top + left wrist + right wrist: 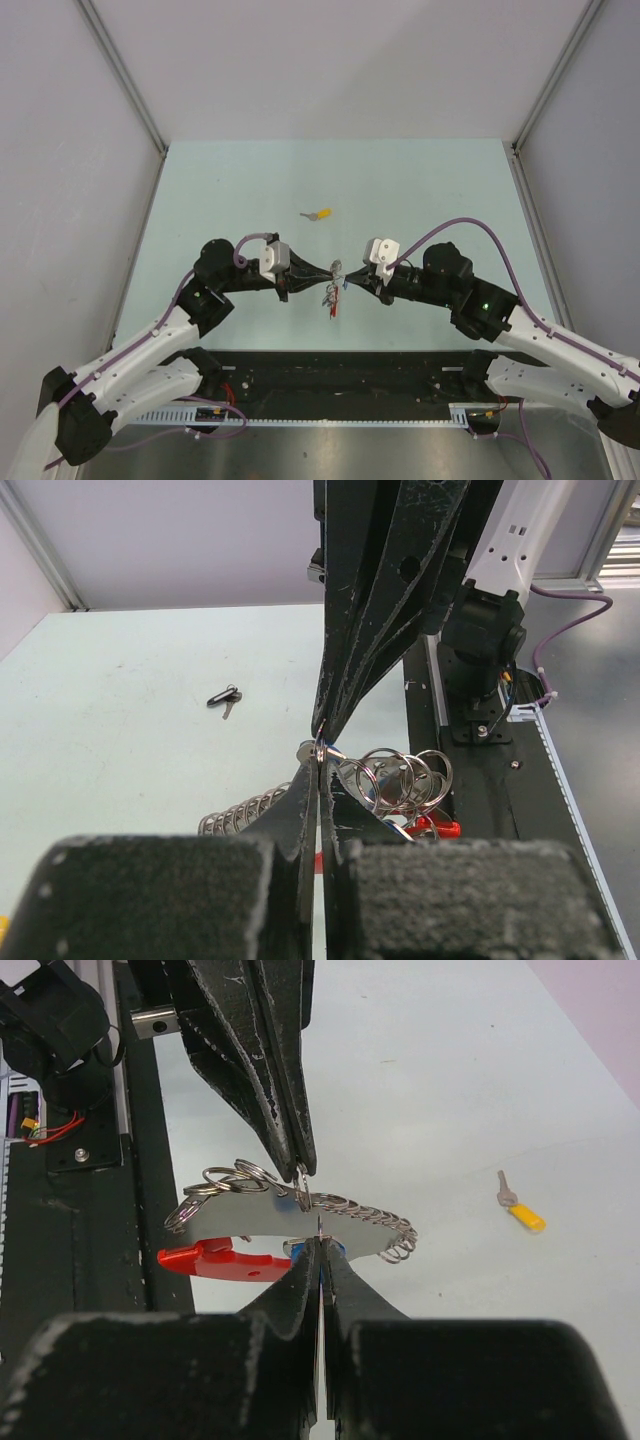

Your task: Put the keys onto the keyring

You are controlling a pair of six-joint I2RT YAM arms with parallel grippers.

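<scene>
Both arms are meeting nose to nose in the middle of the top view, hanging above the near part of the tabletop. The left gripper is squeezed down to a hairline gap and is pinching the small silver keyring right at its tips. The right gripper is clamped just as tight and is holding the blue key. A bit of blue is peeking out on either side of its tips, and the flat silver blade is pointing away from them towards the ring. The two sets of tips are almost touching, with the key right up against the ring.

A silver chain, a bunch of loose rings and a red piece are dangling from that same cluster. Can't tell exactly how they're linked.

The yellow key is lying by itself on the tabletop, above centre in the top view and well apart from the grippers. A small dark key is sitting left of centre in the left wrist view.
</scene>
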